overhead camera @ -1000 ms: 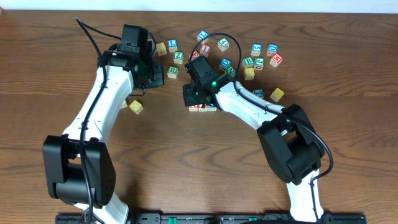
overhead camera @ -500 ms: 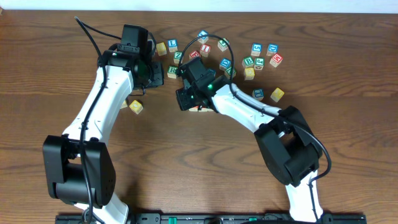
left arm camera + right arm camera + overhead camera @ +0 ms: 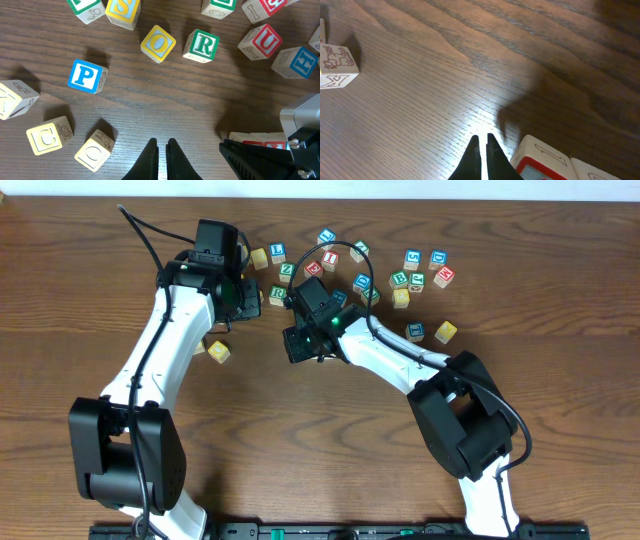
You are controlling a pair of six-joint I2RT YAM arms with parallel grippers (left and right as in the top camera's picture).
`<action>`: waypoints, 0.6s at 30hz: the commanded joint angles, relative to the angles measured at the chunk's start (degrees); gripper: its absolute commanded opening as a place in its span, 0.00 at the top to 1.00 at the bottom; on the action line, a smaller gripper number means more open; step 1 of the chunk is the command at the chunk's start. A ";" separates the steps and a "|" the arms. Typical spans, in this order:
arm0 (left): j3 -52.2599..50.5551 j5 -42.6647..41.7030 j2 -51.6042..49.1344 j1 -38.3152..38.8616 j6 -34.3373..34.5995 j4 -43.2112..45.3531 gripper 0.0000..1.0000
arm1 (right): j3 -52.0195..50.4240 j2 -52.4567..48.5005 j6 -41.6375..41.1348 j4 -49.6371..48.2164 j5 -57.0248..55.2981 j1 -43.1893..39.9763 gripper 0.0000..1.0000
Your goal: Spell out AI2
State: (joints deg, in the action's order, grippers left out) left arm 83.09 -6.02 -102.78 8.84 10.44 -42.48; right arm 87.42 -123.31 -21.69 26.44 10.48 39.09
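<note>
A white cube with a red frame (image 3: 538,159) lies just right of my right gripper (image 3: 481,142), and a second white cube (image 3: 592,170) sits against it. Their letters do not show. The same short row shows in the left wrist view (image 3: 252,140), partly behind the right gripper's black body. In the overhead view the right gripper (image 3: 298,342) covers this row. It is shut and empty. My left gripper (image 3: 162,150) is shut and empty over bare wood, also seen overhead (image 3: 250,298). I cannot pick out the blue 2 cube.
Loose letter cubes lie ahead of the left gripper: blue P (image 3: 87,76), yellow O (image 3: 158,43), green R (image 3: 203,45), red U (image 3: 265,42), blue H (image 3: 295,62). More cubes are scattered at the back (image 3: 420,270). One yellow cube (image 3: 218,352) lies by the left arm.
My right gripper has moved left and slightly toward me, so it now covers the short cube row. The left arm has not moved.
</note>
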 commanded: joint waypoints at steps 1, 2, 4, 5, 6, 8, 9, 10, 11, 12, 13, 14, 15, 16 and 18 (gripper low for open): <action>0.50 0.74 0.24 -0.15 -0.31 -0.35 0.92 | 0.92 -0.83 -1.70 0.55 -1.33 0.00 0.99; 0.50 0.74 0.24 -0.15 -0.31 -0.35 0.92 | 0.92 -0.83 -1.90 0.61 -1.38 0.00 0.99; 0.50 0.74 0.24 -0.15 -0.31 -0.35 0.92 | 0.92 -0.83 -1.97 0.72 -1.38 0.00 0.99; 0.50 0.74 0.22 -0.15 -0.31 -0.35 0.92 | 0.92 -0.83 -2.34 0.85 -1.60 0.00 0.99; 0.50 0.74 0.22 -0.15 -0.31 -0.35 0.93 | 0.92 -0.83 -2.34 0.90 -1.62 0.00 0.99; 0.50 0.74 0.22 -0.15 -0.33 -0.35 0.92 | 0.92 -0.83 -2.56 1.09 -1.97 0.00 0.99; 0.50 0.74 0.22 -0.15 -0.31 -0.35 0.92 | 0.92 -0.83 -2.56 1.20 -1.99 0.00 0.99; 0.50 0.74 0.22 -0.15 -0.31 -0.35 0.93 | 0.92 -0.83 -2.56 1.20 -1.97 0.00 0.99; 0.50 0.74 0.22 -0.15 -0.31 -0.35 0.92 | 0.92 -0.83 -2.56 1.20 -1.97 0.00 0.99; 0.50 0.74 0.22 -0.15 -0.31 -0.35 0.92 | 0.92 -0.83 -2.56 1.20 -1.97 0.00 0.99; 0.50 0.74 0.22 -0.15 -0.33 -0.35 0.92 | 0.94 -0.83 -2.51 1.20 -1.97 -0.02 0.99; 0.50 0.74 0.22 -0.15 -0.31 -0.35 0.93 | 0.94 -0.83 -2.51 1.18 -1.97 -0.04 0.99; 0.50 0.74 0.22 -0.15 -0.33 -0.35 0.92 | 0.94 -0.81 -2.49 1.18 -1.97 -0.04 0.99; 0.50 0.74 0.22 -0.15 -0.33 -0.35 0.92 | 1.07 -0.76 -2.49 1.07 -1.97 -0.04 0.99; 0.50 0.74 0.22 -0.15 -0.33 -0.35 0.92 | 1.57 -0.44 -2.19 0.74 -1.97 -0.15 0.99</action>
State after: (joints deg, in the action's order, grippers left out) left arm 83.09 -6.02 -102.78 8.84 10.46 -42.48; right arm 87.42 -123.31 -23.51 27.40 9.23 39.09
